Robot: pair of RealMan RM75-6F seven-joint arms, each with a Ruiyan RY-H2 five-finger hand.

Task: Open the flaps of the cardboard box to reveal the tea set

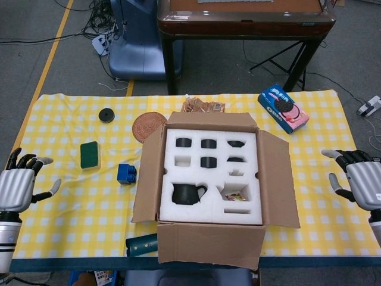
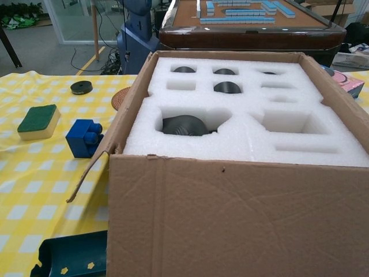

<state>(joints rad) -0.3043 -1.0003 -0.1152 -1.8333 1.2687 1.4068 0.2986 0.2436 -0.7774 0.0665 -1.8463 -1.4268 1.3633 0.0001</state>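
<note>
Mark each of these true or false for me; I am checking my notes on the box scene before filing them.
1. All flaps of the cardboard box are folded open. True.
2. The right hand grips the right flap. False: it is off the box, open, near the table's right edge.
3. A dark teapot sits in the white foam insert. True.
4. The green sponge lies right of the box. False: it lies to its left, beside the blue block.
5. The left hand holds the sponge. False: it is empty, at the table's left edge.
</note>
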